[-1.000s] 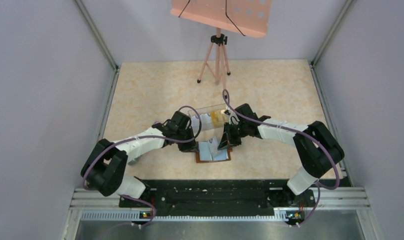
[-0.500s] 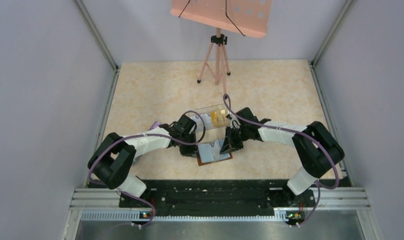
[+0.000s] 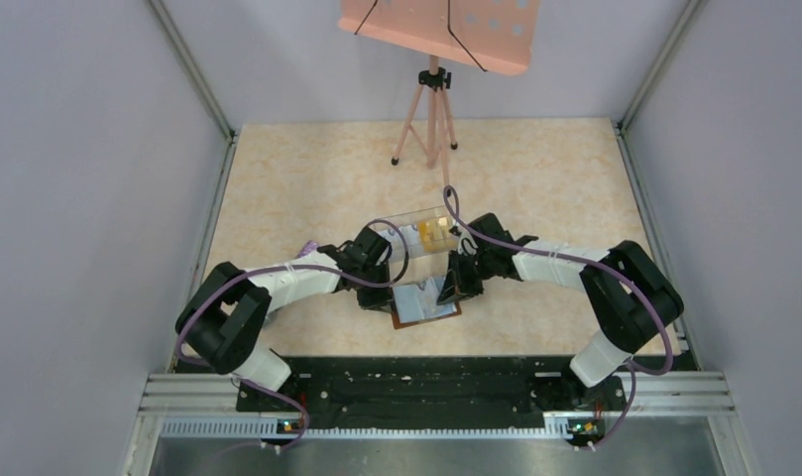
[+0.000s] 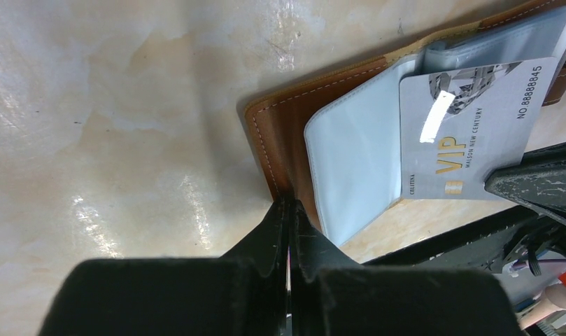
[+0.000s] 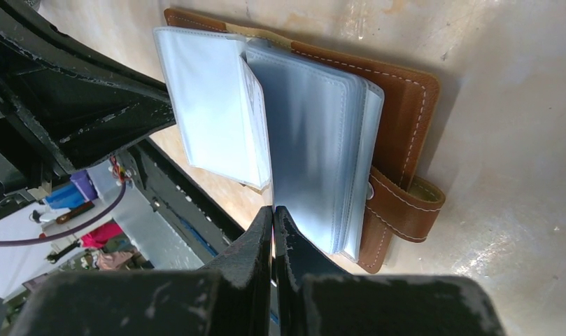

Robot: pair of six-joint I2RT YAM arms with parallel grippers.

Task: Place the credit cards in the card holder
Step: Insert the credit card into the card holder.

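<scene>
The card holder (image 4: 287, 126) is a brown leather wallet lying open on the table, clear pockets up, its snap tab (image 5: 406, 210) on the right. A grey VIP credit card (image 4: 469, 133) sits partly inside a clear pocket (image 4: 350, 168). My right gripper (image 5: 273, 208) is shut on that card's near edge. My left gripper (image 4: 288, 203) is shut, its tips pressed on the wallet's left leather edge. From above, the left gripper (image 3: 389, 297) and the right gripper (image 3: 444, 290) flank the card holder (image 3: 423, 309).
A clear plastic box (image 3: 408, 236) holding orange-yellow cards (image 3: 431, 232) stands just behind the wallet, between the two wrists. A pink tripod (image 3: 431, 114) under a pink board (image 3: 441, 25) stands at the back. Grey walls enclose the table.
My left arm has swung in toward the wallet's left edge and its gripper has closed there. The right gripper has shifted only slightly with the card.
</scene>
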